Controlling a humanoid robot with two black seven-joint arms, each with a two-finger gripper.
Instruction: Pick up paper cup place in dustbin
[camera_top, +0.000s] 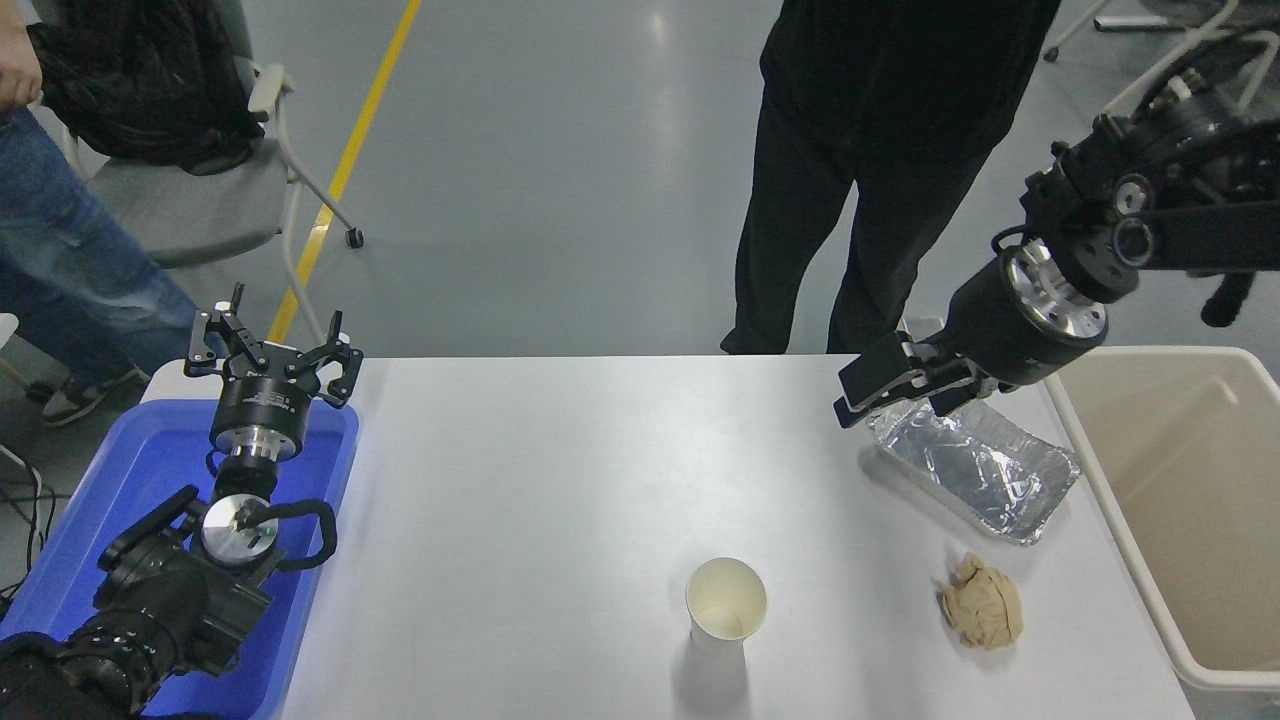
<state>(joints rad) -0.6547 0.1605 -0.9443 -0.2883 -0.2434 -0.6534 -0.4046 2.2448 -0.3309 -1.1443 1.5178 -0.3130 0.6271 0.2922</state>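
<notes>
Nothing done: right gripper (868, 388) empty, opening unclear, paper cup (726, 604) upright well below-left of it, dustbin (1160, 530) to its right.

The white tabletop (560, 470) carries a paper cup (726, 606) upright at lower centre, a tan paper ball (983, 614) to its right, a foil tray (985, 472) at upper right, and a blue tray (110, 500) at the left edge.
</notes>
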